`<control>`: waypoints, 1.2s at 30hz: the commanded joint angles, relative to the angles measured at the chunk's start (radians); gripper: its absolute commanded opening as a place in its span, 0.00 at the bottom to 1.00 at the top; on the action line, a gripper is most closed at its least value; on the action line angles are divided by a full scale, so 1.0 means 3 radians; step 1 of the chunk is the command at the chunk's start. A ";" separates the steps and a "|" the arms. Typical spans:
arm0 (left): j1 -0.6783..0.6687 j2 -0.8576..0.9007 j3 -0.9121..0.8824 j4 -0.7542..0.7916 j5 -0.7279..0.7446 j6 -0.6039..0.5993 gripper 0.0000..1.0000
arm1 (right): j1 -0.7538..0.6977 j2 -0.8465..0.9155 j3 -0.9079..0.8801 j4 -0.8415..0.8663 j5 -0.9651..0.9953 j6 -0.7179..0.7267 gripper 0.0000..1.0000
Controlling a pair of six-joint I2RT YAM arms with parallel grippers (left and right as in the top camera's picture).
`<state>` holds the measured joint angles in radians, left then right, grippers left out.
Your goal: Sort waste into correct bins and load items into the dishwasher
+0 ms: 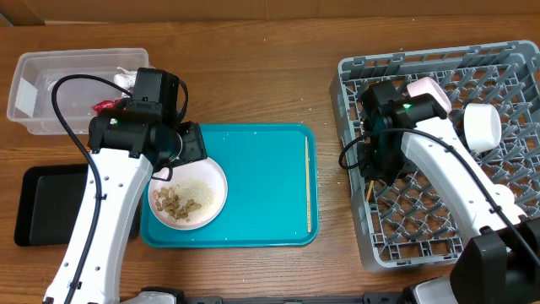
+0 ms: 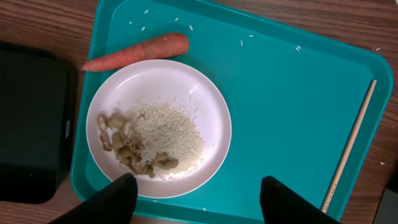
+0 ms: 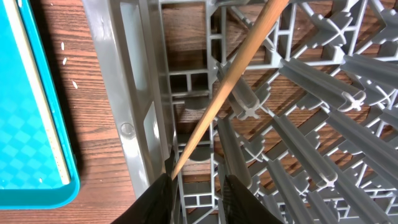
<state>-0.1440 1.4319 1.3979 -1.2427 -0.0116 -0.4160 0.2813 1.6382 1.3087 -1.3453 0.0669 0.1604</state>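
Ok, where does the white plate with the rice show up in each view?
Overhead: the white plate sits at the left end of the teal tray, towards its near edge.
Left wrist: the white plate is left of centre, just below the carrot.
Right wrist: not in it.
Shared landmark: the teal tray, seen in all three views; the right wrist shows only one edge of it, at far left.

A teal tray [image 1: 261, 186] is lying flat on the wooden table [image 1: 253, 76], resting around the table's middle, its long sides running left to right.
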 commanded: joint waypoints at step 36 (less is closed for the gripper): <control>-0.0001 0.0020 0.0037 -0.0024 0.0013 0.0039 0.65 | -0.0504 0.0415 -0.0042 0.1254 -0.0080 0.0777 0.24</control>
<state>-0.1440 1.4319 1.3979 -1.2469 -0.0116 -0.4160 0.1272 1.7447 1.3056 -0.9771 0.0490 0.3885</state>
